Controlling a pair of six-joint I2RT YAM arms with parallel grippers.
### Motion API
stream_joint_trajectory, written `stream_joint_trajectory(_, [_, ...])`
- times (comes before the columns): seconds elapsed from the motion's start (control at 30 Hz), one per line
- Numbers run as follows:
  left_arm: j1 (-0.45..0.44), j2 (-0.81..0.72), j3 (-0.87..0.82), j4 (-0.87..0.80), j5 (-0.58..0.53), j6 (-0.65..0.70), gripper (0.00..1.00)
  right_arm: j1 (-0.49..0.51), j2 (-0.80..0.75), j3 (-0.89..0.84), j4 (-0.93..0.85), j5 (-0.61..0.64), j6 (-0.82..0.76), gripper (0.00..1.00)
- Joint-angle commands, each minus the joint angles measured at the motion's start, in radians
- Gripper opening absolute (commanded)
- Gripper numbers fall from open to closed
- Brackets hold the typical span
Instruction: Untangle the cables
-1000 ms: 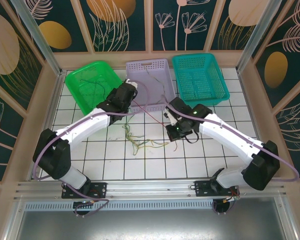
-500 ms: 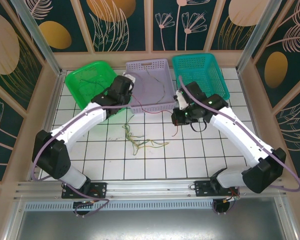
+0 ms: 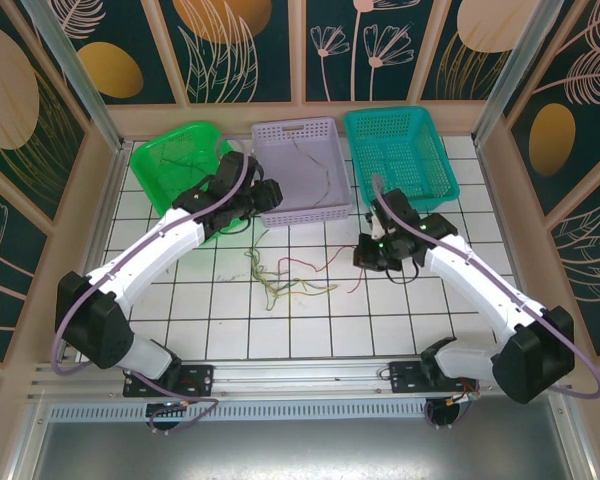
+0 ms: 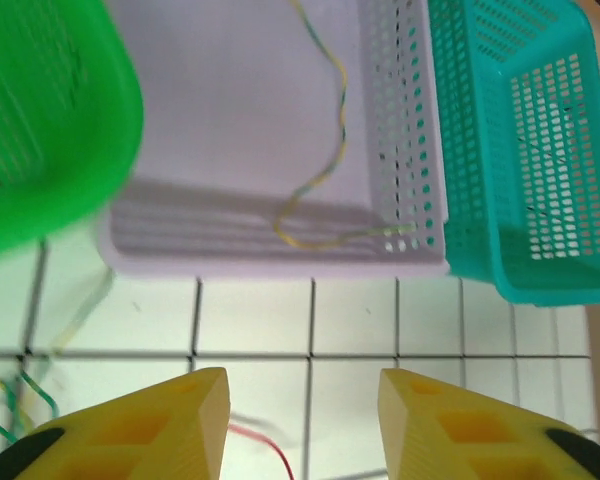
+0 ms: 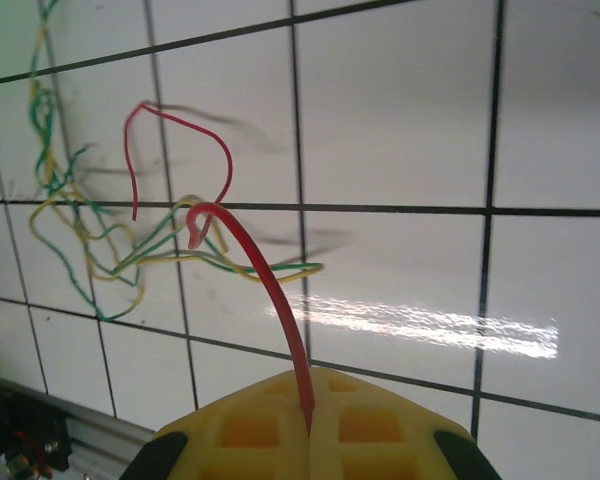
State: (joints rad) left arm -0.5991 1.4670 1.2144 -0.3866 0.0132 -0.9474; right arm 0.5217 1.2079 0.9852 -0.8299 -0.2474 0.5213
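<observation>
While the right pincer (image 5: 310, 405) is clamped on the red cable (image 5: 276, 300), its far end lying across the green-yellow tangle (image 5: 140, 262) on the desk (image 5: 400, 130), and the left pincer (image 4: 302, 400) gapes empty, a hard pull may drag or tighten the knot.

Left basket (image 3: 173, 137), middle basket (image 3: 305, 213) and right basket (image 3: 400, 150) stand side by side at the counter's (image 3: 430, 310) far edge, a cable (image 4: 334, 158) in the middle one. Before them lies the tangle (image 3: 275, 281), one strand (image 5: 272, 292) leading right into the right claw (image 5: 310, 390)
</observation>
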Motion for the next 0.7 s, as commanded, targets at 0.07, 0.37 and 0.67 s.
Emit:
stream_joint_trajectory(0.07, [-0.115, -0.026, -0.13, 0.216, 0.067, -0.551, 0.43, -0.01, -0.109, -0.021, 0.065, 0.068, 0.103, 0.0])
stream_joint_trajectory(0.37, [-0.194, 0.073, -0.089, 0.313, 0.072, -0.916, 0.55, -0.009, -0.162, 0.107, 0.069, 0.087, 0.102, 0.0])
stream_joint_trajectory(0.67, [-0.205, 0.187, 0.026, 0.307, 0.12, -1.053, 0.71, -0.009, -0.15, 0.225, 0.081, 0.025, 0.047, 0.0])
